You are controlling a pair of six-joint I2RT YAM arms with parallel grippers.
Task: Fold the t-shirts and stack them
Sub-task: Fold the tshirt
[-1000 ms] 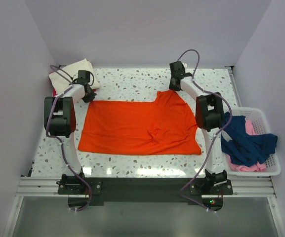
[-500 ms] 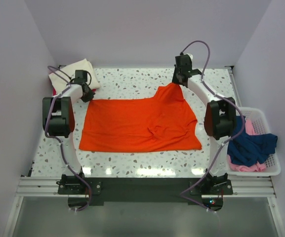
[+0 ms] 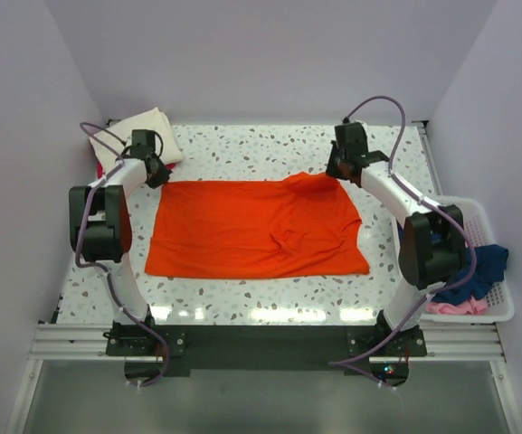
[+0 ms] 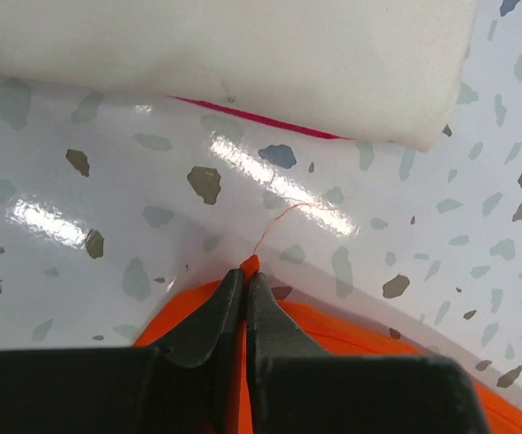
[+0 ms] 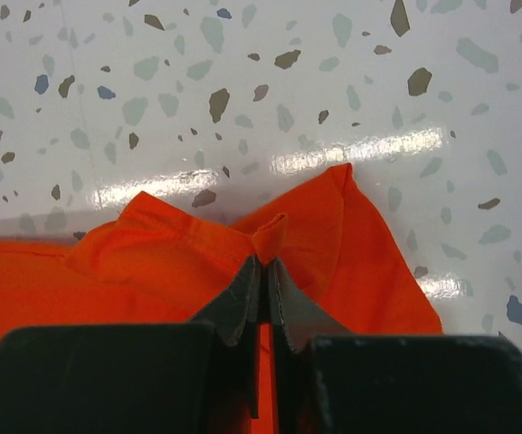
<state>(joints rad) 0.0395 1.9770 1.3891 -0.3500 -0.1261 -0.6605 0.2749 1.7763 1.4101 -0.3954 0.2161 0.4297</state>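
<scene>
shirt (image 3: 251,231) ctr table (image 3: 242,149), folded stack (image 3: 143,127) far-L, basket (image 3: 464,202) R

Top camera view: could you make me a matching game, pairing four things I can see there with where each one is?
Things:
1. orange fabric t-shirt
2. cream folded cloth
3. dark blue garment
4. left gripper

Places:
A. in the white plastic basket at the right
B. on the far left corner of the speckled table
C. shut on the shirt's far left corner
D. spread out mid-table

Pairs: 1-D, 2-B, 3-A, 4-C
</scene>
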